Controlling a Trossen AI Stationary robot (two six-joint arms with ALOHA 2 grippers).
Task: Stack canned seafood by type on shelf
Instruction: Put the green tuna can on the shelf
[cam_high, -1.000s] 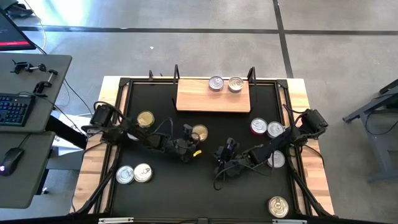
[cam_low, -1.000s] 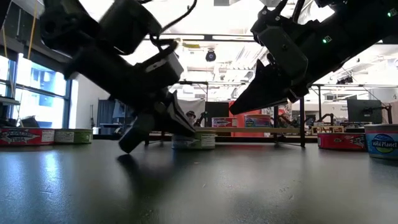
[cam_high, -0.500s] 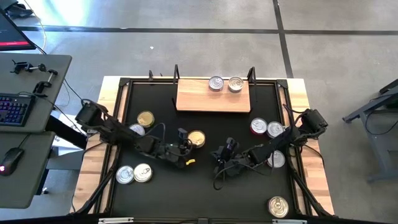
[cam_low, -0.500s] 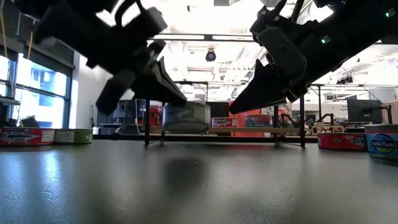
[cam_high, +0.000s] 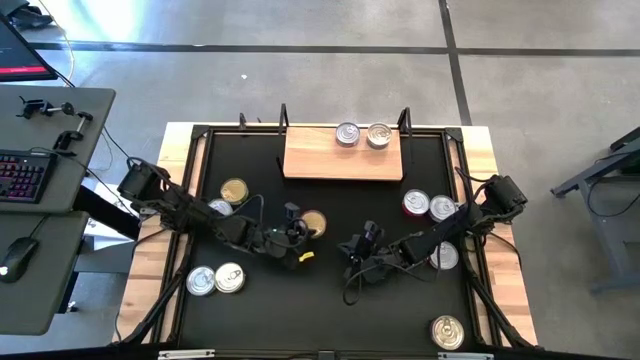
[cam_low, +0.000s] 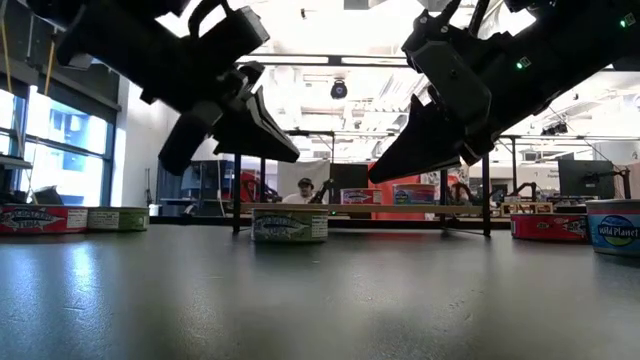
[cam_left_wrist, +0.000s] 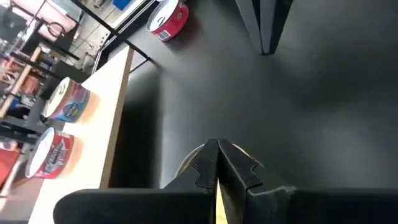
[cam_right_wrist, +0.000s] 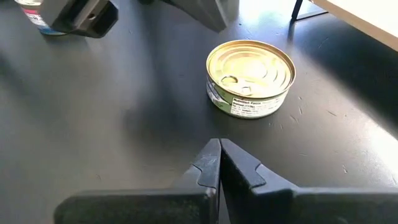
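Note:
A gold-lidded can (cam_high: 314, 222) (cam_right_wrist: 250, 78) (cam_low: 289, 226) stands flat on the black tabletop between my two grippers. My left gripper (cam_high: 298, 224) (cam_low: 293, 156) (cam_left_wrist: 217, 148) is shut and hangs just above the can's left side, clear of it. My right gripper (cam_high: 348, 245) (cam_low: 376, 177) (cam_right_wrist: 219, 148) is shut, raised off the table, and points at the can from the right. The wooden shelf (cam_high: 330, 160) at the far side carries two cans (cam_high: 347, 134) (cam_high: 378, 135) on its far edge.
Left of the arms are a gold can (cam_high: 234, 190), a silver one (cam_high: 220, 208) and a pair (cam_high: 215, 279) near the front. On the right are a red can (cam_high: 416, 204), silver cans (cam_high: 441, 208) (cam_high: 443, 256) and a gold one (cam_high: 447, 331).
My left gripper has risen from the tabletop beside the gold can and drawn back a little toward the table's left edge. The can came up off the table for a moment and now rests flat again, slightly nearer the near-left.

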